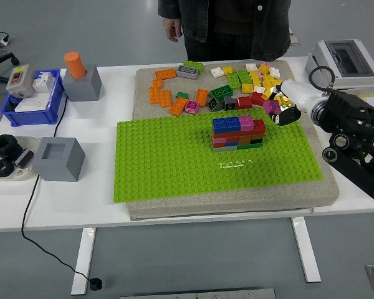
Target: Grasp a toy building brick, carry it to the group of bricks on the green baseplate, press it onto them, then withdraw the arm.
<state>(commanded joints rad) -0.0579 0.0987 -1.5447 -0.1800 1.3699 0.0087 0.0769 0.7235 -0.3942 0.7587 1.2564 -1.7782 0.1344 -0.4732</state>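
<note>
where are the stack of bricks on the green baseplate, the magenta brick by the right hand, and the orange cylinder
stack of bricks (238, 132), head view, front face of the red middle layer
magenta brick (272, 106), head view, its top face, at the right hand's fingertips
orange cylinder (75, 64), head view, middle of its side wall

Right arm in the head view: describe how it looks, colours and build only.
The right arm is mostly black, built from chunky blocks with round joint housings and bolt-like circles along the lower link. Its forearm section near the wrist is a white, smooth cylinder. The right hand at its end has dark fingers with shiny, reflective patches. No left arm shows.
</note>
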